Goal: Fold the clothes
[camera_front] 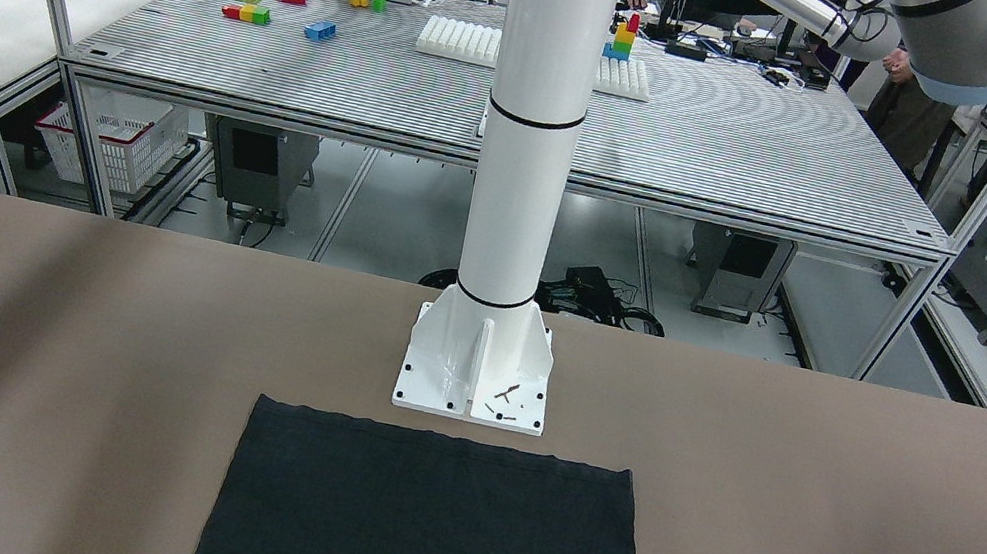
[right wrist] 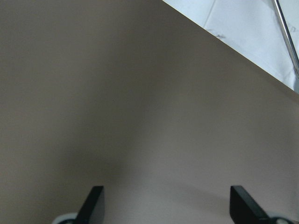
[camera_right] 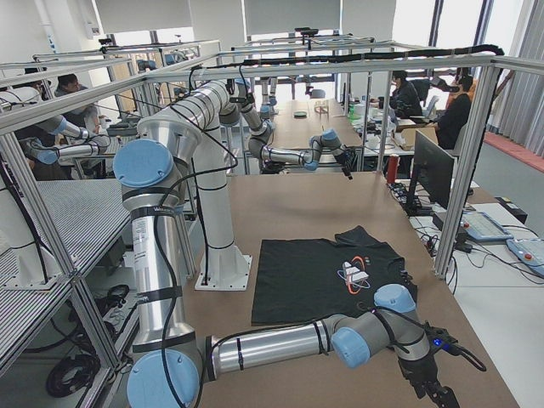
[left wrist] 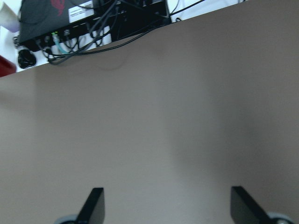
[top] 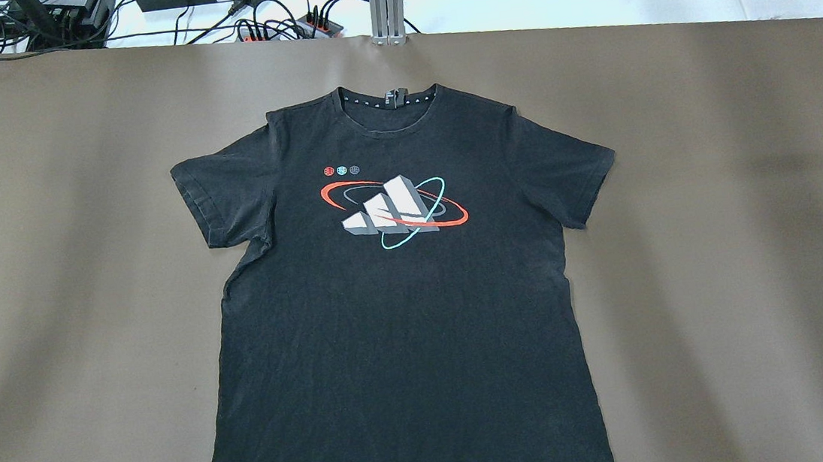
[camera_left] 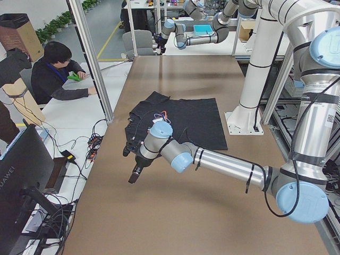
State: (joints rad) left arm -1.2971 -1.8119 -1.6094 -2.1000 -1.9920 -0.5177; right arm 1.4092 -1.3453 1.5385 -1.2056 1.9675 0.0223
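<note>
- Black soft fabric: a T-shirt (top: pixel 399 338) lies flat in the middle of the brown tabletop (top: pixel 49 311). Its collar points to the far edge, its hem to the robot, and both sleeves are spread out.
- The printed logo (top: pixel 395 214) faces up and no part is turned over, so I judge the folding has not begun.
- Laid out this smoothly, the shirt probably offers each arm a free sleeve and side seam to lift.
- The left end effector (left wrist: pixel 166 205) hangs over bare tabletop well off the shirt's left side, its fingers spread wide and holding nothing.
- The right end effector (right wrist: pixel 166 205) hangs likewise off the shirt's right side, released and empty.
- Both seem kept to the sides so the whole garment stays unobstructed before a first grasp.
- A white pole (camera_front: pixel 522 170) stands on the robot's side, its base plate just beside the hem with a thin gap.
</note>
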